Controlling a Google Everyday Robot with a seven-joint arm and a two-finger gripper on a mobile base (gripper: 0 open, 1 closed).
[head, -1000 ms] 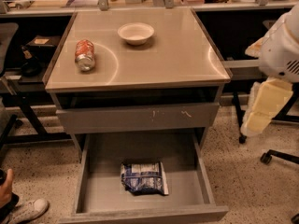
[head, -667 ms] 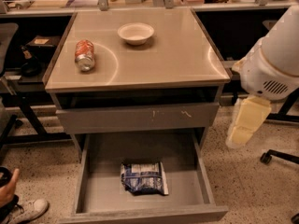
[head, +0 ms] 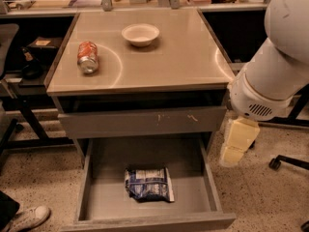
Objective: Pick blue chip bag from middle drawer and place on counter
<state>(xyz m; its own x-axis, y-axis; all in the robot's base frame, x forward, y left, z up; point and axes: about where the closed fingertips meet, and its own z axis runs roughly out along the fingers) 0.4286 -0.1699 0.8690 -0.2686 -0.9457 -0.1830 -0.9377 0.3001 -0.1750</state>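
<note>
A pulled-out drawer (head: 104, 197) sat below a tan counter (head: 164, 66), seen from above. The blue chip bag (head: 148, 184) lay flat near the middle of the drawer floor, the only thing in it and apart from every wall. The gripper (head: 237, 144) hung outside the drawer's right wall, at about two o'clock from the bag and holding nothing; whether it was open or closed could not be told.

The step in hand was probably the reach. The gripper would need to swing toward eight o'clock, clear the side wall and the scratched drawer front (head: 142, 122) above, then come straight down over the crumpled foil.

On the counter, a white bowl (head: 140, 34) at twelve o'clock looked empty. A soda can (head: 87, 57) lay on its side at ten o'clock.
</note>
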